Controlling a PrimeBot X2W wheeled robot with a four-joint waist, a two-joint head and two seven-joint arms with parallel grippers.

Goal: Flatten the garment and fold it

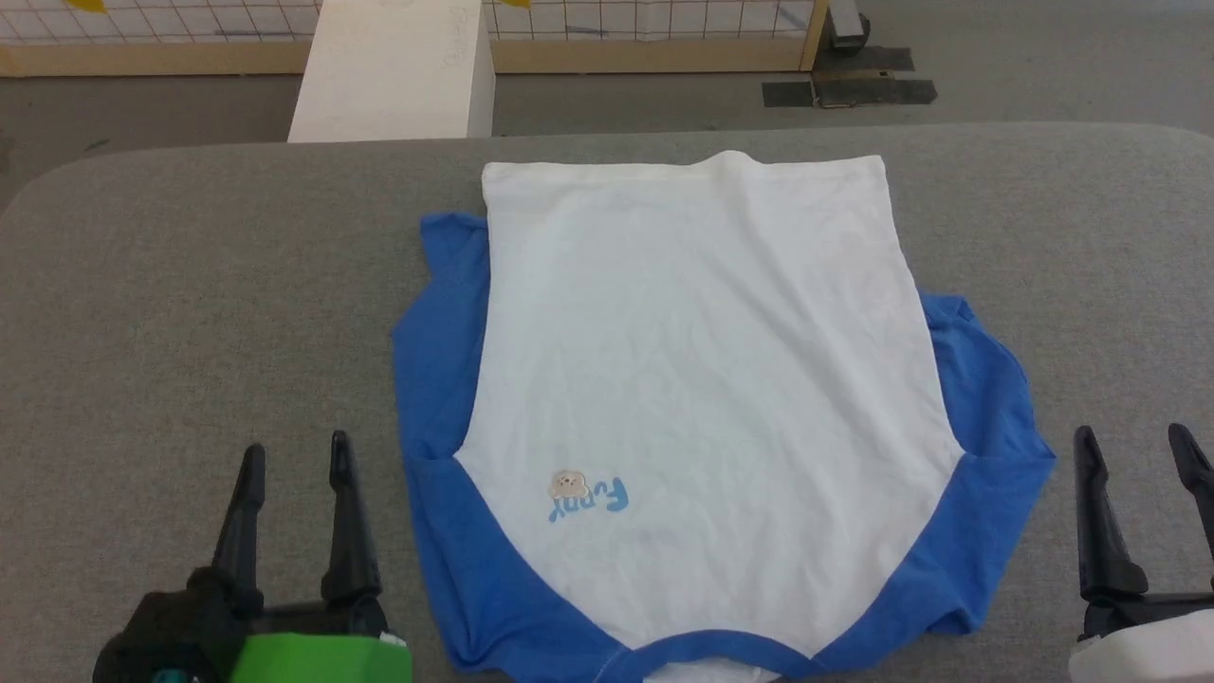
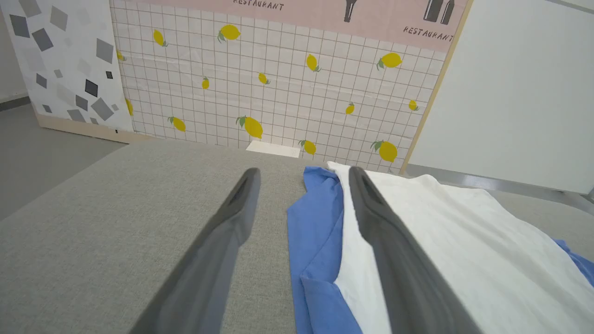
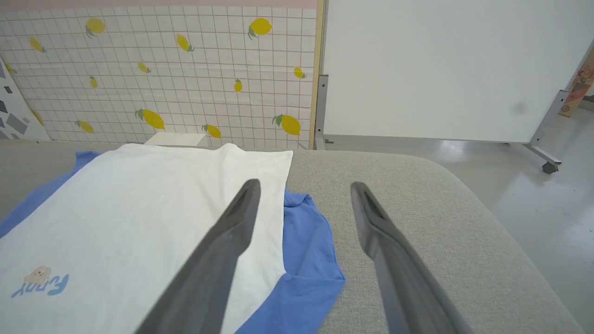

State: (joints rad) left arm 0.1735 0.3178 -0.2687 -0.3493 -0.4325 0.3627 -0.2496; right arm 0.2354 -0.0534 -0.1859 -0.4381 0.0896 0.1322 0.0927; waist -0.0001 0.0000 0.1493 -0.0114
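Note:
The garment [image 1: 702, 379] is a white T-shirt with blue sleeves, lying spread flat on the grey table [image 1: 190, 313], collar toward me and hem at the far side. A small blue print [image 1: 588, 495] sits near its near left. Both sleeves are tucked close along the body. My left gripper [image 1: 294, 453] hovers open at the lower left, beside the left sleeve [image 2: 315, 232], holding nothing. My right gripper [image 1: 1138, 436] is open at the lower right, just off the right sleeve [image 3: 306, 260], and is empty too.
A white box [image 1: 394, 71] stands behind the table's far edge. Beyond it runs a tiled lemon-print wall panel [image 2: 278, 88] and a white partition [image 3: 441, 69] on wheels. The table's rounded right edge [image 3: 487, 208] drops to the floor.

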